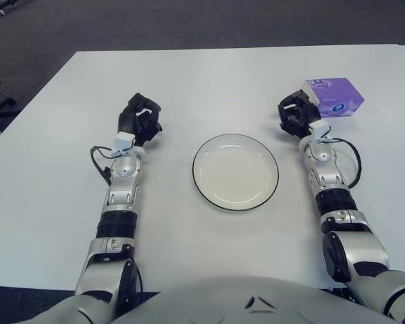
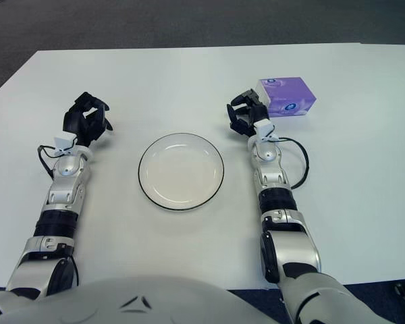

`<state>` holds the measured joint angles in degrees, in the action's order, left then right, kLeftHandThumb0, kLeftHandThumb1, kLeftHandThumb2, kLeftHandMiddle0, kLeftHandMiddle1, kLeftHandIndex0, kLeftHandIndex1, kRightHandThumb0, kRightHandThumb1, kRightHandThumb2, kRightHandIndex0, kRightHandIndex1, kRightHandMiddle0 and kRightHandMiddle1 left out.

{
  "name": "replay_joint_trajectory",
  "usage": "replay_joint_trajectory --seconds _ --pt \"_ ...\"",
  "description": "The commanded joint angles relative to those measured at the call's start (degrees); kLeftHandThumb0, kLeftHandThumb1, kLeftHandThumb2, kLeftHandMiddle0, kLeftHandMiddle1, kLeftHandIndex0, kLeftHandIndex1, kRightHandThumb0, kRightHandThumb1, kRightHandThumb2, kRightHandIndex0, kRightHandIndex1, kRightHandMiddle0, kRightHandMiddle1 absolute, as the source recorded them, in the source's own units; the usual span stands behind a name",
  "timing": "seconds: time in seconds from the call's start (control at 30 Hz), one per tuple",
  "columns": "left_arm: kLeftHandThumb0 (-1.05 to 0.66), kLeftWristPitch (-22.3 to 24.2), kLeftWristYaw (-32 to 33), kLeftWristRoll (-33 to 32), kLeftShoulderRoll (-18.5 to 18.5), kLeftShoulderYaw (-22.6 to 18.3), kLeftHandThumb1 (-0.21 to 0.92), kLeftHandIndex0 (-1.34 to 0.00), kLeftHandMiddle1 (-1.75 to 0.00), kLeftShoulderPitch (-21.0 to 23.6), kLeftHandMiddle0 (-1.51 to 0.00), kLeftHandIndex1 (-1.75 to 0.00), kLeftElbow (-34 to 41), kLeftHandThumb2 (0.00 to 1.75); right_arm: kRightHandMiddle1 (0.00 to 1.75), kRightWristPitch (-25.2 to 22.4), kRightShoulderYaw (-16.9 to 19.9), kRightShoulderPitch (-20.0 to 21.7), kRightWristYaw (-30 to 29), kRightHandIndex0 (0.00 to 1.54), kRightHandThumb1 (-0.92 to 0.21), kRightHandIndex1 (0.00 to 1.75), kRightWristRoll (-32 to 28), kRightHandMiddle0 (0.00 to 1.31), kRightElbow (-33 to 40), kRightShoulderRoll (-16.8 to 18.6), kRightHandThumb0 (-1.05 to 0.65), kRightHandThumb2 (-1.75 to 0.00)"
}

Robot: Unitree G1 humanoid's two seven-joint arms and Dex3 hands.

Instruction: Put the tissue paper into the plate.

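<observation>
One purple tissue paper box (image 1: 335,97) lies flat on the white table (image 1: 209,81) at the far right, well apart from the white plate (image 1: 235,171) at centre; its long axis runs left to right, tilted slightly so the right end sits farther from the robot. The right hand (image 1: 296,115) is just left of the box, fingers loosely curled and holding nothing. The left hand (image 1: 140,119) shows left of the plate, fingers likewise curled and empty.
</observation>
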<state>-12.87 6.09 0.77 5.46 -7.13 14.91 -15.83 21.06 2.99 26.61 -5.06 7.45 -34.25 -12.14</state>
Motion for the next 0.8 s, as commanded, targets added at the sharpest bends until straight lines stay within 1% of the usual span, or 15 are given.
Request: replay_joint_trajectory --seconds 0.0,0.03,0.07,0.13,0.17,0.27,0.43,0.57,0.6,0.73,0.77 --pt "-0.37 0.10 0.66 0.24 -2.25 0.36 0.92 -0.63 -1.75 -8.62 -0.93 -1.75 -5.62 0.48 1.72 6.26 -2.02 -7.20 -5.79 0.69 -0.76 1.71 7.38 0.33 -0.15 -2.67 -0.37 -0.71" --pt "-0.37 0.15 0.67 0.22 -2.22 0.34 0.92 -0.63 -1.75 -8.56 -0.93 -1.75 -5.62 0.48 1.68 6.30 -2.29 -8.01 -8.24 0.70 -0.78 1.71 10.29 0.35 2.00 -3.81 -0.37 -0.65" --pt "-0.37 0.20 0.69 0.21 -2.21 0.34 0.92 -0.63 -1.75 -8.52 -0.93 -1.75 -5.60 0.48 1.68 5.95 -2.50 -8.72 -9.98 0.70 -0.78 1.71 12.83 0.35 4.05 -4.91 -0.37 -0.65" --pt "-0.37 0.30 0.74 0.21 -2.18 0.32 0.92 -0.63 -1.75 -8.34 -0.93 -1.75 -5.74 0.48 1.62 5.45 -2.83 -9.64 -11.88 0.70 -0.84 1.70 16.65 0.37 7.11 -7.01 -0.37 -0.51" --pt "-0.37 0.34 0.76 0.21 -2.17 0.34 0.92 -0.63 -1.75 -8.30 -0.93 -1.75 -5.76 0.48 1.60 5.27 -2.96 -9.96 -12.28 0.68 -0.87 1.68 17.96 0.38 8.24 -7.89 -0.36 -0.45" --pt "-0.37 0.39 0.82 0.27 -2.16 0.35 0.92 -0.62 -1.75 -8.13 -0.93 -1.75 -5.92 0.48 1.57 7.13 -3.42 -9.91 -14.36 0.66 -0.90 1.65 21.09 0.38 9.02 -10.37 -0.36 -0.38" --pt "-0.37 0.31 0.88 0.33 -2.18 0.37 0.92 -0.62 -1.75 -7.91 -0.92 -1.75 -6.22 0.49 1.56 9.33 -4.23 -9.00 -19.53 0.65 -0.92 1.60 25.21 0.38 8.33 -12.43 -0.36 -0.35" --pt "-0.37 0.20 0.95 0.32 -2.14 0.38 0.92 -0.62 -1.75 -7.72 -0.92 -1.75 -6.50 0.49 1.55 8.29 -4.28 -9.49 -21.85 0.66 -0.92 1.53 27.30 0.39 10.80 -13.42 -0.36 -0.34" --pt "-0.37 0.16 0.98 0.30 -2.13 0.37 0.92 -0.62 -1.75 -7.64 -0.92 -1.75 -6.61 0.49 1.55 7.62 -4.36 -9.71 -22.99 0.66 -0.92 1.51 28.85 0.39 11.82 -13.95 -0.36 -0.34" --pt "-0.37 0.03 1.07 0.27 -2.13 0.38 0.92 -0.62 -1.75 -7.47 -0.92 -1.75 -6.87 0.49 1.54 6.01 -4.52 -10.13 -26.59 0.65 -0.92 1.40 33.17 0.39 14.13 -15.26 -0.36 -0.34" --pt "-0.37 0.01 1.09 0.26 -2.14 0.38 0.92 -0.62 -1.75 -7.45 -0.92 -1.75 -6.91 0.49 1.55 5.74 -4.53 -10.15 -27.52 0.65 -0.92 1.29 33.98 0.39 14.45 -15.45 -0.36 -0.34"
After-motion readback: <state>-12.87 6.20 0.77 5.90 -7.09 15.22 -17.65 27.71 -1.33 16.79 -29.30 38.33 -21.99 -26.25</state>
